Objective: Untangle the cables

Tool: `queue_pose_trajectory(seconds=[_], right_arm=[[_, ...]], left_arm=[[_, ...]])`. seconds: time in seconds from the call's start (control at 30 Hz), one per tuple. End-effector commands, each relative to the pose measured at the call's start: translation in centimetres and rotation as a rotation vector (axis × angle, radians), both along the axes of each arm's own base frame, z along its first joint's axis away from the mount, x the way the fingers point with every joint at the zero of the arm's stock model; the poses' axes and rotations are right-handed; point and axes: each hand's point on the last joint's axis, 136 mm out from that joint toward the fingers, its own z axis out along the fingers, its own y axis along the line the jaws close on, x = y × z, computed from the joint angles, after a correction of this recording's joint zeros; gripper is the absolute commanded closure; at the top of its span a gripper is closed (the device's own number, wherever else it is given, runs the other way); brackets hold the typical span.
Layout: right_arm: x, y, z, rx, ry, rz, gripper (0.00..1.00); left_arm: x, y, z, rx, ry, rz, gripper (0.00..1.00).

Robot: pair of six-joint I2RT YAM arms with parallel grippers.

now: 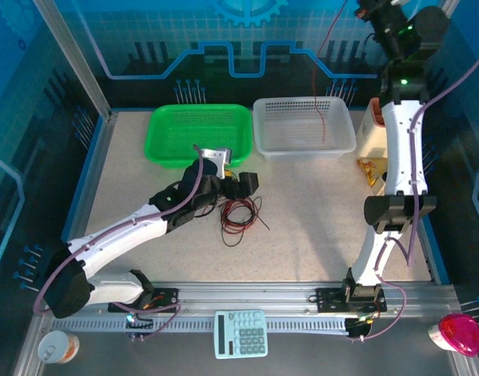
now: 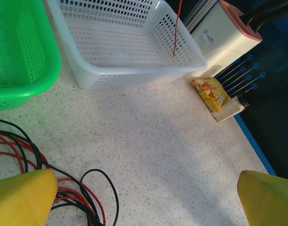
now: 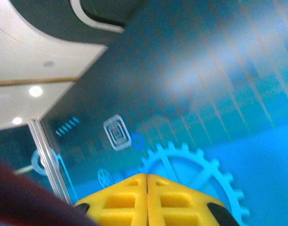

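Note:
A tangle of thin red and black cables [image 1: 239,213] lies on the table in front of the green basket; in the left wrist view the cables [image 2: 64,188] sit by the left finger. My left gripper [image 1: 243,186] [image 2: 146,202] hovers well above the pile, open, with nothing between its yellow fingers [image 2: 24,197]. High at the back, my right gripper [image 1: 366,8] [image 3: 148,181] is shut, pads pressed together. A single red cable [image 1: 318,86] [image 2: 176,33] hangs from it, its lower end dangling inside the white basket [image 1: 302,149].
The green basket [image 1: 196,133] stands left of the white basket [image 2: 134,77]. A white box with an orange lid [image 1: 372,133] and a yellow snack packet [image 2: 211,93] sit at the right. A calculator [image 1: 241,333], a cup [image 1: 58,346] and a pink object [image 1: 457,333] lie on the near rail.

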Motion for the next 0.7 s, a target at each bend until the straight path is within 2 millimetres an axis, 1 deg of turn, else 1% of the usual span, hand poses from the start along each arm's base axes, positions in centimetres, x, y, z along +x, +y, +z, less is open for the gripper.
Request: queue_pose_trajectory(seconds=[0.0,0.03,0.1,0.17,0.2,0.27,0.3,0.33,0.43,0.47,0.53,0.67], right_arm=[[3.6,4.3,-7.3,-0.07,0.1,0.072,1.0],[4.3,5.6,-9.8,-0.097,0.142,0.089,1.0],[5.5,8.7,-15.5,-0.155,0.238,0.129,1.0],[6.3,11.0,-20.8,-0.198,0.334,0.165,1.0],[6.6,11.9,-23.2,-0.208,0.383,0.185,1.0],[6.9,12.8,-27.3,-0.208,0.466,0.211,1.0],[7.0,13.0,-29.1,-0.207,0.51,0.217,1.0],[6.9,13.2,-30.5,-0.207,0.541,0.218,1.0],[6.8,12.7,-34.4,-0.219,0.641,0.161,1.0],[6.8,12.3,-36.1,-0.235,0.683,0.133,1.0],[7.0,11.3,-38.6,-0.264,0.757,0.075,1.0],[7.5,8.8,-42.9,-0.363,0.9,-0.075,1.0]], left_arm=[[-0.1,-0.1,2.6,-0.041,-0.043,-0.027,0.01],[-0.2,0.0,2.5,-0.043,-0.041,-0.027,0.01],[-0.2,0.2,2.3,-0.048,-0.039,-0.024,0.01],[-0.3,0.4,2.0,-0.058,-0.034,-0.015,0.01],[-0.4,0.5,2.0,-0.065,-0.034,-0.015,0.01],[-0.6,0.6,1.9,-0.072,-0.03,-0.012,0.01],[-0.6,0.6,2.0,-0.075,-0.033,-0.011,0.01],[-0.6,0.7,1.9,-0.074,-0.033,-0.011,0.01],[-0.4,0.9,1.9,-0.07,-0.028,-0.001,0.01],[-0.4,1.1,1.8,-0.067,-0.027,0.006,0.01],[-0.3,1.6,2.0,-0.063,-0.028,0.024,0.01],[-0.2,2.6,2.1,-0.058,-0.021,0.048,0.01]])
